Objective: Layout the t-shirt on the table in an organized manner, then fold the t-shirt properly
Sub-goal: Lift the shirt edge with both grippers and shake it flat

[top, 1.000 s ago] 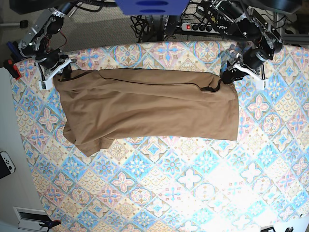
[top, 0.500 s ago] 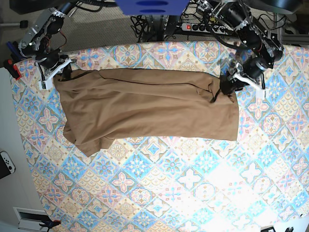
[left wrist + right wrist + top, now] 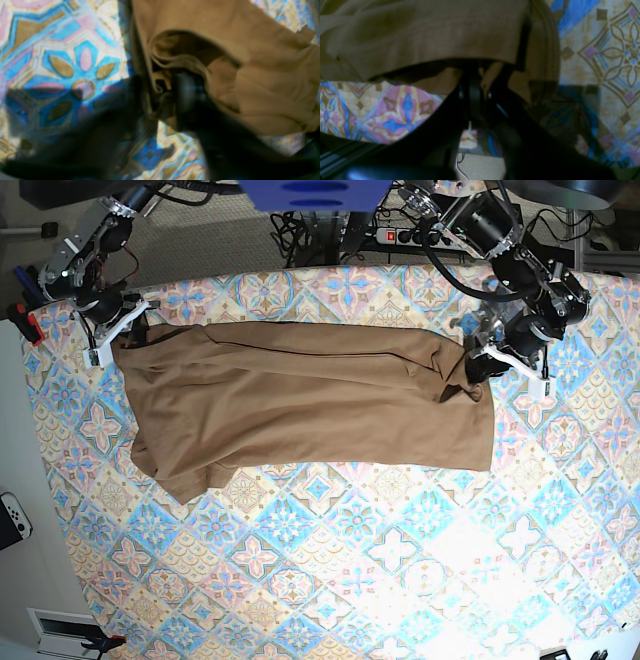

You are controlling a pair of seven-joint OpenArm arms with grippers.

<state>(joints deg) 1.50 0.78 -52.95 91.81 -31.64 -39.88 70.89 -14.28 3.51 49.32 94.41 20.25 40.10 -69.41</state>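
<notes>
Spread under everything, the table (image 3: pixel 330 580) is showing its blue, pink and cream tiles, and the t-shirt (image 3: pixel 310 405) is lying across its far half as a long tan band, one end bunching into a rumpled fold toward the near-left of the base view. I am handling it at both far corners: my left gripper (image 3: pixel 478 370), on that view's right, is still closing on a gathered wad of the t-shirt (image 3: pixel 225 62), jaws narrow with cloth between them, and my right gripper (image 3: pixel 118 332), on that view's left, is closing on the hem of the t-shirt (image 3: pixel 432 32), jaws nearly together with fabric between them as far as the dim wrist view lets me judge. I am judging this as the laying-out step, not yet the fold. To do it well, I am thinking both grips should be pulling apart evenly and low over the table (image 3: pixel 62 65), keeping the far edge taut and straight, so the creases near my left gripper and the crumpled near-left end are flattening instead of dragging. I am counting one t-shirt, one table and two grippers at work.
</notes>
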